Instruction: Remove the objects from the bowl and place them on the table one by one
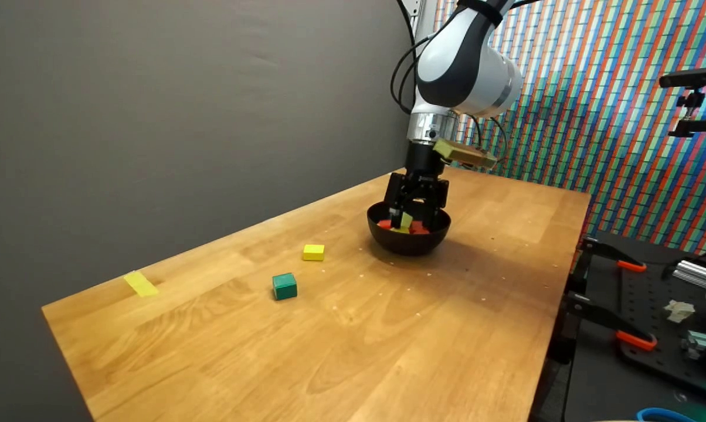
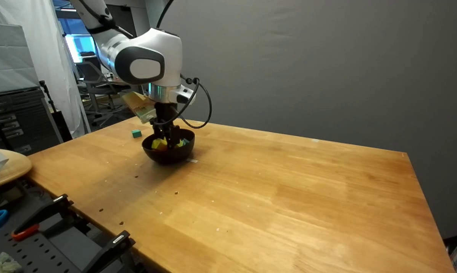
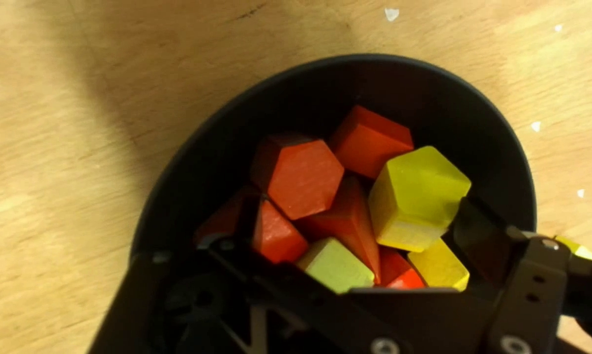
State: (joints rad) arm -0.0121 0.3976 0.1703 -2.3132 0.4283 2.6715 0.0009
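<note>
Gripper point(image 1: 413, 217) spread apart inside the black bowl point(image 1: 408, 245), I see red blocks point(image 3: 305, 179) and a yellow pentagonal prism point(image 3: 424, 194) in it; a yellow cuboid point(image 1: 314, 252) and green block point(image 1: 284, 286) lie outside it.

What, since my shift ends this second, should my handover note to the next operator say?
Claw: open, down inside the black bowl; no block appears gripped.
On the wooden table: a yellow rectangular block and a dark green block, apart from each other.
Done: those two are out of the bowl.
Left in the bowl: a red hexagonal block, a yellow pentagonal block, a pale yellow-green block, other red blocks and another yellow block. Full count hidden.
</note>
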